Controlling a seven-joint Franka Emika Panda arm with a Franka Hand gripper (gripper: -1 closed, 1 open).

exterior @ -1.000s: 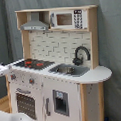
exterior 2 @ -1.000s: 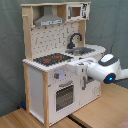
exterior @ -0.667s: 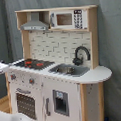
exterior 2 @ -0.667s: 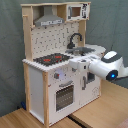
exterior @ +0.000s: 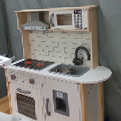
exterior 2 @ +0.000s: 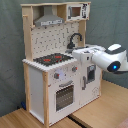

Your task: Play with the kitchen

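Observation:
The kitchen (exterior: 57, 71) is a white and light-wood toy unit, seen in both exterior views. It has a black-red hob (exterior: 34, 63), a sink (exterior: 69, 70) with a black faucet (exterior: 81, 55), a grey hood (exterior: 35, 23) and a small microwave (exterior: 65, 19). Below the knobs (exterior: 32, 81) the oven door (exterior: 26, 102) is closed. In the second exterior view the white arm (exterior 2: 107, 60) reaches in from the second exterior view's right. My gripper (exterior 2: 80, 54) hangs in front of the kitchen (exterior 2: 55, 65) at counter height, level with the hob (exterior 2: 52, 60).
A grey curtain (exterior: 111, 39) hangs behind the kitchen. The unit stands on a light wooden tabletop (exterior 2: 100, 110). A white part (exterior: 1, 60) shows at the first exterior view's left edge, beside the hob.
In the second exterior view the arm has shifted slightly to the right and upward. The kitchen looks the same.

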